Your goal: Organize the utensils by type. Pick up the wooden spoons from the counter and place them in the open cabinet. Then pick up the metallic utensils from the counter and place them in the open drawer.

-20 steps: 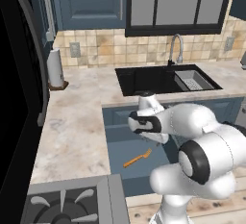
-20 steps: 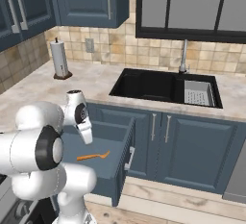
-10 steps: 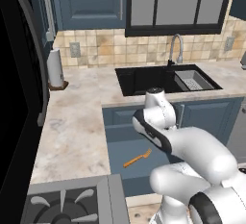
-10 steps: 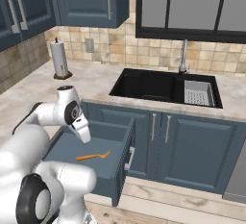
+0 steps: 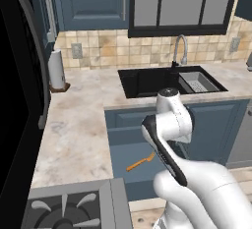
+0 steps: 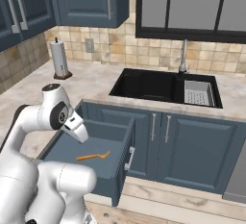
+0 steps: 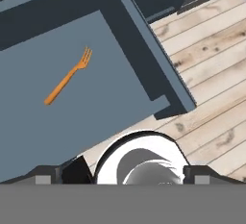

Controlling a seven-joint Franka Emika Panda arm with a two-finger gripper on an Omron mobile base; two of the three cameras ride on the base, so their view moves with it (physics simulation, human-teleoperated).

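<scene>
The counter (image 5: 81, 125) ran bare beside the sink (image 6: 163, 84). The drawer (image 6: 129, 143) stood pulled out, its floor open all around the orange-copper fork (image 7: 67, 76), which lay alone, away from every wall. The gripper (image 7: 129, 172) hung above it, jaws spread wide, holding nothing.

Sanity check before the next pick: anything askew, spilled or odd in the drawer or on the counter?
Nothing stands out. The orange-copper fork lies flat and alone on the floor of the open drawer, at a slant to its walls. On the counter, the paper towel roll stands upright. No spills or damage show.
</scene>
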